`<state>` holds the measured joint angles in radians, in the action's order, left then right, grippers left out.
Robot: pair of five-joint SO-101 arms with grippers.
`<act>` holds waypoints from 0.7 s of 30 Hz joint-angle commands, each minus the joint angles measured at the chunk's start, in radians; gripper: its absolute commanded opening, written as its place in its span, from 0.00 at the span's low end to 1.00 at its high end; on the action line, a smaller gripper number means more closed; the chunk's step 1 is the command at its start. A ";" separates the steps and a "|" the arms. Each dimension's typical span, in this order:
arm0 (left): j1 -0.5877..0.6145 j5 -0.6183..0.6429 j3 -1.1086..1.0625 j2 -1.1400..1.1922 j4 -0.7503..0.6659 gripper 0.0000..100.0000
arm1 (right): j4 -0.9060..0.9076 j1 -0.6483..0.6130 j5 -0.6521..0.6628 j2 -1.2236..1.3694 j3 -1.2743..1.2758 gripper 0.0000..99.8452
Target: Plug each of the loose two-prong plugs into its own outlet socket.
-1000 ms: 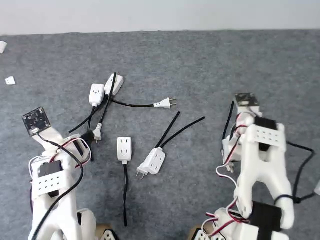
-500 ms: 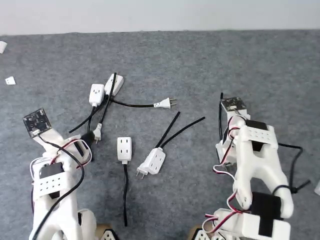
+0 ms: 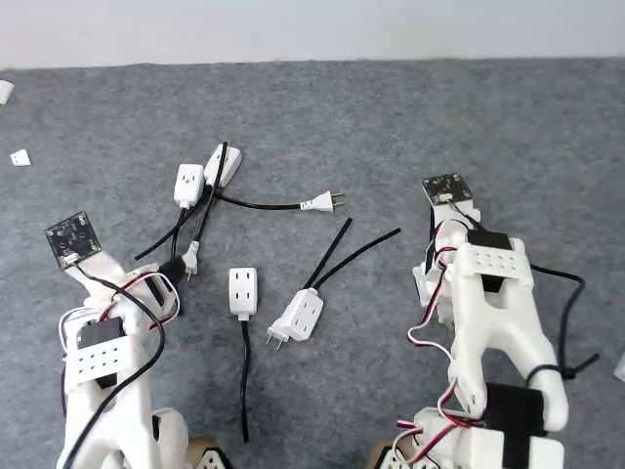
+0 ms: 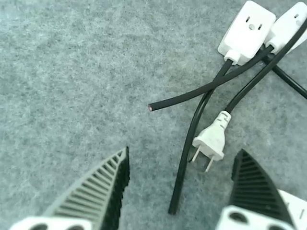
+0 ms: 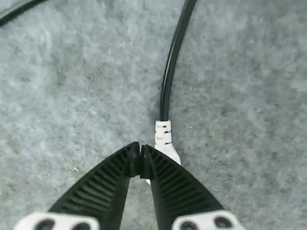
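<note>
**Plugs lie loose on the grey counter, one close to each hand**

In the high view a two-prong plug lies at the end of its black cord near the middle of the counter, well apart from every socket. A smaller white plug lies with its prongs pointing toward the left hand, whose fingers stand wide apart above the grey surface. Beyond that plug sits a white outlet socket on a black cord, and a cut cord end lies near it. A second socket lies face up just beside a white block with prongs. The right hand has its fingers pressed together, tips touching. A third plug lies just beside those tips, its prong end hidden behind one finger, so contact cannot be told
</note>
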<state>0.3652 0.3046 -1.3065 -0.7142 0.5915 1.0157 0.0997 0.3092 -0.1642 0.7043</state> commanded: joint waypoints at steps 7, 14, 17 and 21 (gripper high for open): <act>-0.006 -0.008 0.012 -0.017 -0.031 0.32 | -0.021 0.058 -0.011 -0.045 -0.064 0.06; -0.006 -0.008 0.010 -0.017 -0.032 0.32 | -0.056 0.084 -0.006 -0.039 -0.023 0.09; -0.006 -0.008 0.010 -0.017 -0.032 0.32 | -0.082 0.077 -0.005 0.018 -0.040 0.09; -0.006 -0.008 0.010 -0.017 -0.032 0.32 | -0.044 0.062 -0.002 0.162 -0.144 0.09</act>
<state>0.3652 0.3046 -1.3065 -0.7142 0.5915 0.9528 0.1718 0.3092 -0.0644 0.6736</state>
